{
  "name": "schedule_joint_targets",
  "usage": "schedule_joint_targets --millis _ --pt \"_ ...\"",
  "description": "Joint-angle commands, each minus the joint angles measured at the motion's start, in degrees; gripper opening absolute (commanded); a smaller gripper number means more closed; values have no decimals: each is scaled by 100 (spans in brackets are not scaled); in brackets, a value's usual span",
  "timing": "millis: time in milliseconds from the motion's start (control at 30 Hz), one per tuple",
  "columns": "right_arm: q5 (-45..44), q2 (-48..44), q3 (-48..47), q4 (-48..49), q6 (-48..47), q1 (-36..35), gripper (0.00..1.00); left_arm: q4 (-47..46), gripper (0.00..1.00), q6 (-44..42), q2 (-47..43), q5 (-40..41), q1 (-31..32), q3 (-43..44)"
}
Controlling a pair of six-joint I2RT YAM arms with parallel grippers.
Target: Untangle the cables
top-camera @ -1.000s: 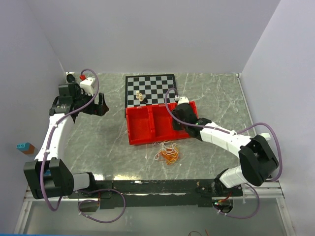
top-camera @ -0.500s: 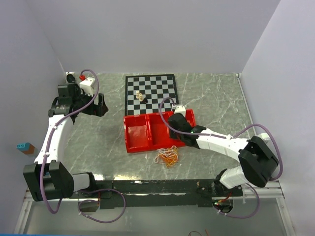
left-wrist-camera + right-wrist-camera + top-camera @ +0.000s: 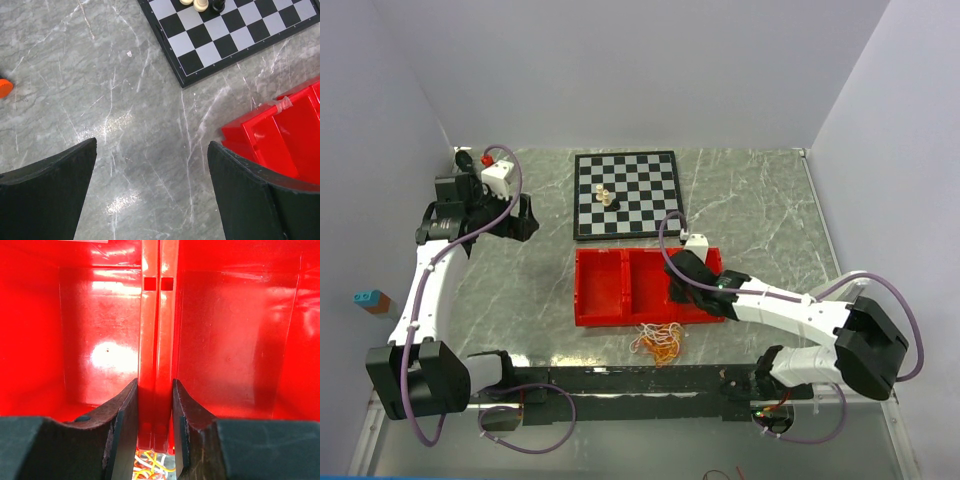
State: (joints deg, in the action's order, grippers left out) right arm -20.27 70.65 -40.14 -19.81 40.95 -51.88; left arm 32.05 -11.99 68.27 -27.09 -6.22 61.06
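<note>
2 white arms (image 3: 425, 288), black joints (image 3: 412, 375), purple hoses (image 3: 519, 183)

The chessboard (image 3: 638, 190) lies just behind the bin (image 3: 598, 298), with chess pieces (image 3: 603, 196) standing on its left half. The cables (image 3: 660, 340) lie heaped on the table (image 3: 520, 290) just in front of the bin's middle. The right gripper (image 3: 155, 390) straddles a dividing wall inside the bin. The left gripper (image 3: 151, 145) hangs well to the bin's left.

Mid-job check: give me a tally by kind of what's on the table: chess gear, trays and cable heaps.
Chessboard: 1
Chess pieces: 3 (2 light, 1 black)
Red tray, three compartments: 1
Cable tangle: 1 heap; the single cords cannot be counted
Total: 6
</note>
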Motion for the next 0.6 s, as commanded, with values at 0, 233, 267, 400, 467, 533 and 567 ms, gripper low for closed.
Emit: schedule_joint_targets --millis 0,233,267,400,467,533,567 --pt "322 211 -378 -355 388 46 0 -59 97 -85 -104 -77 -2 -15" --pt "786 967 -1618 -945 -499 625 0 -59 97 -76 -95 -77 -2 3" --pt "988 1055 -1750 -1006 -665 731 0 -59 97 -84 -112 -77 -2 -6" --pt "1508 1389 -2094 -1261 -1106 1065 0 -85 97 -128 -156 -7 -2 -94" --pt "1587 1521 -2191 -1332 -1273 1101 0 -103 97 -146 -165 11 -2 -129" --pt "1710 1670 -2340 -1428 -1396 1118 0 -103 97 -155 -147 11 -2 -147" --pt "1754 1767 -2393 -1481 -1440 1118 0 -94 97 -155 -139 11 -2 -138"
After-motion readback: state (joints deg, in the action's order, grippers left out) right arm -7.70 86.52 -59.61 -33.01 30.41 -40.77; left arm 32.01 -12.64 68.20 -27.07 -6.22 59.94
